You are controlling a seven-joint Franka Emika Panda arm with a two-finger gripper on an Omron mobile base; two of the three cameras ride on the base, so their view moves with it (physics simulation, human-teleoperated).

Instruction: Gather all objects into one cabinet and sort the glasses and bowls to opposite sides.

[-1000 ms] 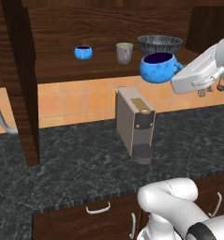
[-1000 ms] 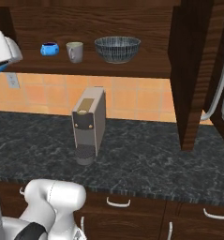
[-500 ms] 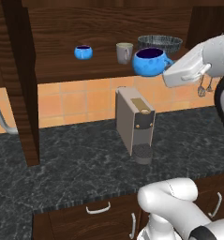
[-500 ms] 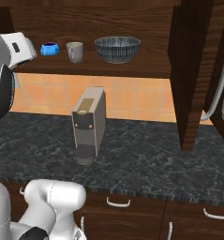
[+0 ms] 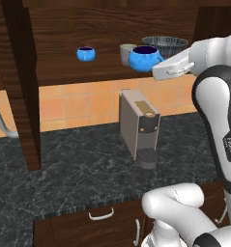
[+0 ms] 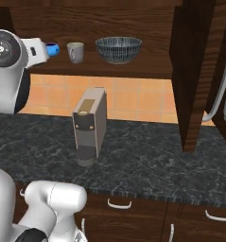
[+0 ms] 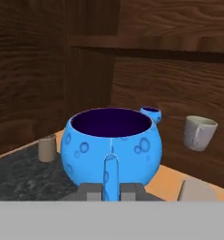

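My gripper (image 5: 158, 65) is shut on a small glossy blue bowl (image 5: 144, 58), the fingers clamped on its handle, and holds it upright just in front of the cabinet shelf (image 5: 83, 73). In the hand view this bowl (image 7: 112, 144) looms close, dark inside. On the shelf stand the other blue bowl (image 5: 86, 53) at the left, the grey-beige tumbler (image 6: 75, 52), partly hidden behind the held bowl in the left base view, and the wide dark striped bowl (image 6: 118, 49) at the right. The hand view shows the far blue bowl (image 7: 151, 113) and tumbler (image 7: 199, 132) beyond.
A boxy beige-and-brown coffee machine (image 5: 139, 123) stands on the dark stone counter (image 5: 83, 169) below the shelf. Open cabinet doors hang at both sides, one (image 5: 20, 91) left and one (image 6: 195, 71) right, with a curved grey handle (image 6: 221, 90). Drawers run under the counter edge.
My arm has carried the blue bowl leftward and a little up, closer to the shelf, now in front of the tumbler. The things on the shelf have not moved.
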